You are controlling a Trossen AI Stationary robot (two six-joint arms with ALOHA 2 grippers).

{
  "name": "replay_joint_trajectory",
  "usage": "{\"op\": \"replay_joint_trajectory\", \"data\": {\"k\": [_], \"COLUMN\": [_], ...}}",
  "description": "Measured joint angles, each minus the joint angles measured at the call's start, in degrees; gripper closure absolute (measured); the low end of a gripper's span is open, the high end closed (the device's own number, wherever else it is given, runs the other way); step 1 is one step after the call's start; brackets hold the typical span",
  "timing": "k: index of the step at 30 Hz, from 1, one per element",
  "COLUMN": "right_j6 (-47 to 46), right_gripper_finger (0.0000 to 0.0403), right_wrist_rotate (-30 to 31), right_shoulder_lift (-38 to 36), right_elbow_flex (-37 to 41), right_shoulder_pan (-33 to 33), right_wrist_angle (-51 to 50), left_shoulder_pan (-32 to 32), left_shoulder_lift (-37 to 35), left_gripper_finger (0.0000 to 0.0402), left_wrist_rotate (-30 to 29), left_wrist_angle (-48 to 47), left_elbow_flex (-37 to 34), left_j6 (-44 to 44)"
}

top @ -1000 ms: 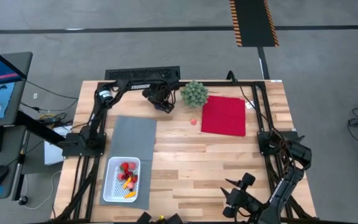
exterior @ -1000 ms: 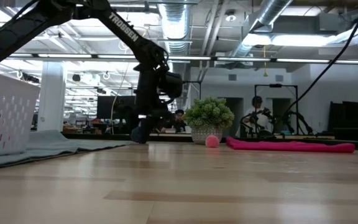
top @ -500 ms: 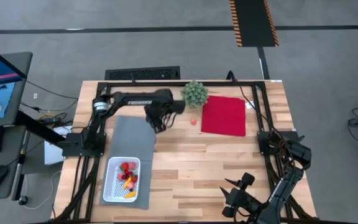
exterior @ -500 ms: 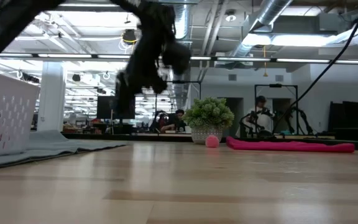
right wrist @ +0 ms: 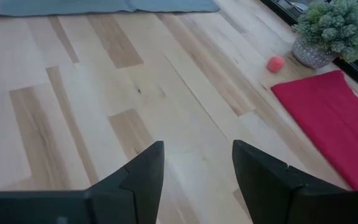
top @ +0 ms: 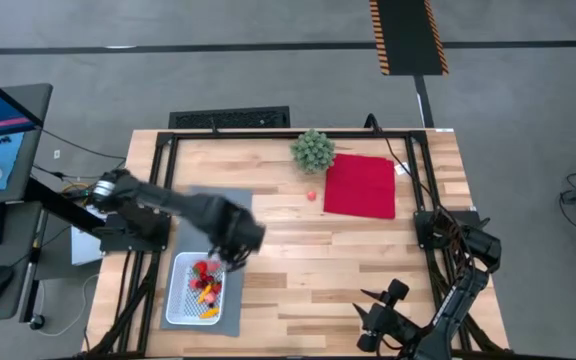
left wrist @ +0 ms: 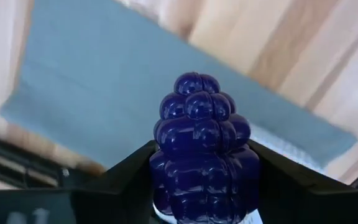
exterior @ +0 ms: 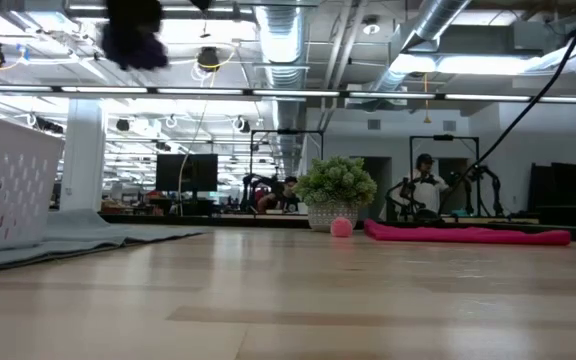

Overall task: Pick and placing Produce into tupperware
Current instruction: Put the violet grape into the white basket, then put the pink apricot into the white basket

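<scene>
Left gripper (left wrist: 201,186) holds purple grapes (left wrist: 201,149), seemingly above tupperware (top: 183,300)

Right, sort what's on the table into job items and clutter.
Job: tupperware with produce; purple grapes in the left gripper; pink ball.
Clutter: plant, red cloth, grey mat.

You see even, bright overhead light from the ceiling strip lights (exterior: 298,92). The left arm (top: 173,208) smears with motion blur. In the left wrist view, the purple grape cluster (left wrist: 201,149) shows glare spots; the grey mat (left wrist: 117,106) behind it is unfocused.
</scene>
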State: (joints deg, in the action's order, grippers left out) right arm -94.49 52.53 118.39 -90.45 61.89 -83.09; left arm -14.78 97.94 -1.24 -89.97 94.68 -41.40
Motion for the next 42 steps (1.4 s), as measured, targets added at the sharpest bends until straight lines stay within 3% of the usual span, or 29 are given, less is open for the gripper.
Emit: {"op": "replay_joint_trajectory", "data": {"k": [5, 12, 17, 25, 32, 42], "right_j6": [0.2, 0.5, 2.6, 8.0, 8.0, 8.1], "right_gripper_finger": [0.0188, 0.0188, 0.0188, 0.0188, 0.0188, 0.0188], "right_wrist_rotate": [0.0, 0.0, -0.1, -0.2, -0.2, 0.0], "right_shoulder_lift": [0.0, 0.0, 0.0, 0.0, 0.0, 0.0], "right_elbow_flex": [0.0, 0.0, 0.0, 0.0, 0.0, 0.0], "right_shoulder_pan": [0.0, 0.0, 0.0, -0.3, -0.9, -1.5], "right_wrist_angle": [0.9, 2.4, 6.0, 11.8, 11.8, 11.8], "left_shoulder_pan": [-8.9, -18.3, -21.8, -23.9, -24.2, -25.1], "left_shoulder_lift": [-4.0, -5.2, -5.2, -5.0, -5.0, -5.0], "left_gripper_finger": [0.0207, 0.0204, 0.0204, 0.0176, 0.0133, 0.01], "left_wrist_rotate": [0.6, 4.7, 4.9, 7.6, 13.2, 4.8], "left_wrist_angle": [1.0, 9.9, 16.2, 16.8, 20.7, 17.8], "left_elbow_flex": [-5.9, -14.6, -20.9, -29.3, -33.2, -26.7], "left_j6": [-11.5, -22.0, -27.1, -37.6, -34.1, -30.1]}}
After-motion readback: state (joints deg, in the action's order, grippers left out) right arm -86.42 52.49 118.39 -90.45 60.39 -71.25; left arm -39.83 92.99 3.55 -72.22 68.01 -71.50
